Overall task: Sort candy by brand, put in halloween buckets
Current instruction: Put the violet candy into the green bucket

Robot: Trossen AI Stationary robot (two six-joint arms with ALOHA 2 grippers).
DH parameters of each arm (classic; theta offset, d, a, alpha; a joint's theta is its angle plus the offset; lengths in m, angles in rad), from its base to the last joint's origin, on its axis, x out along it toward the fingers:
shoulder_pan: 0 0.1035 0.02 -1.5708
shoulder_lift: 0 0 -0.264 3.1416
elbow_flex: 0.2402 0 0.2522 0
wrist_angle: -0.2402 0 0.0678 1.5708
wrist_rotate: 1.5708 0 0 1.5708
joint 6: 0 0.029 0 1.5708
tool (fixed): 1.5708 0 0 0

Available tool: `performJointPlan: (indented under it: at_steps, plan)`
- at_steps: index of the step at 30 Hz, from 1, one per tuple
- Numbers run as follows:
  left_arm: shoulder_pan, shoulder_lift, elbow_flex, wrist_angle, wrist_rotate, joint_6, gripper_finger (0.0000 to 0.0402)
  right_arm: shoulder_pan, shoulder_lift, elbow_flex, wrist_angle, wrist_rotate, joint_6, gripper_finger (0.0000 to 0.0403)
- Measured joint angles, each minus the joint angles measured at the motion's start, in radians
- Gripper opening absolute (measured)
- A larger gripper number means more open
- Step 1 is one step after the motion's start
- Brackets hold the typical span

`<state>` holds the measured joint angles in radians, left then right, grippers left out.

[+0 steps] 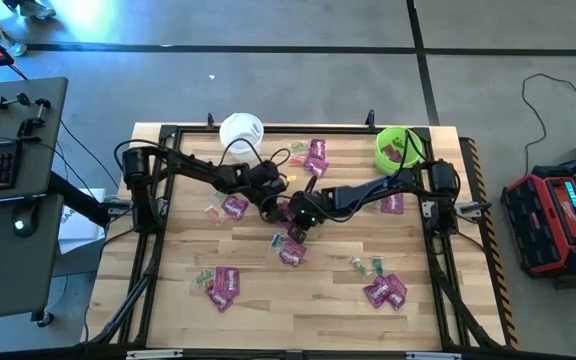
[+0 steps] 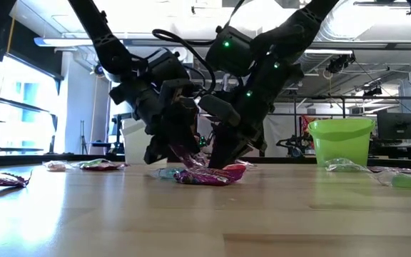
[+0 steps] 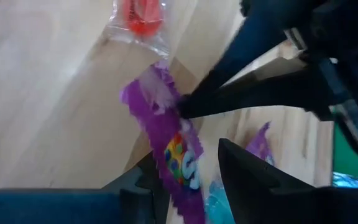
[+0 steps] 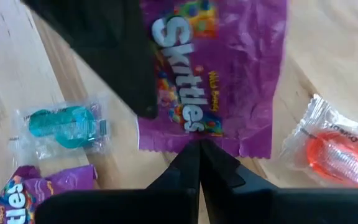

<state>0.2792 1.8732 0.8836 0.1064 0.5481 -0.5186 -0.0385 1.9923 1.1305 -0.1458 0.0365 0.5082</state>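
Both arms meet mid-table; left gripper part-open, right gripper closed.

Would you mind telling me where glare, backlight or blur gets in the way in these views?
Low view: bright windows and ceiling lights behind turn both arms to silhouettes, and the near table is blurred. Left wrist view: the purple packet and the right arm's finger are soft with blur. Right wrist view: the packet's print reads sharply. High view: evenly lit, bluish glare top left.

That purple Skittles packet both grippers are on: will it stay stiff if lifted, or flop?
Probably flop: the Skittles packet is thin, crinkled film, and it already hangs bent between the left gripper and the right gripper. It looks light. The glossy wrapper, pinched only at its edge, might slip.
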Motion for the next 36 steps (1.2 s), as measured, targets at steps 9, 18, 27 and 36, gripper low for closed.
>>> performJointPlan:
  at_steps: [9, 18, 27, 36]
  plan:
    - [0.024, 0.0, 0.0, -0.025, 0.004, 0.015, 0.006, 0.0, -0.004, 0.0, -0.004, 0.009, 0.0, 0.0]
    - [0.077, -0.018, 0.001, -0.025, 0.016, 0.026, 0.0011, -0.004, -0.111, -0.003, -0.124, 0.018, 0.036, 0.0035]
    - [0.128, -0.133, 0.001, 0.033, 0.08, 0.069, 0.0007, -0.002, -0.284, -0.002, -0.226, 0.085, 0.154, 0.0118]
    - [0.193, -0.268, 0.002, 0.058, 0.132, 0.166, 0.0006, -0.031, -0.384, -0.001, -0.14, 0.12, 0.119, 0.0134]
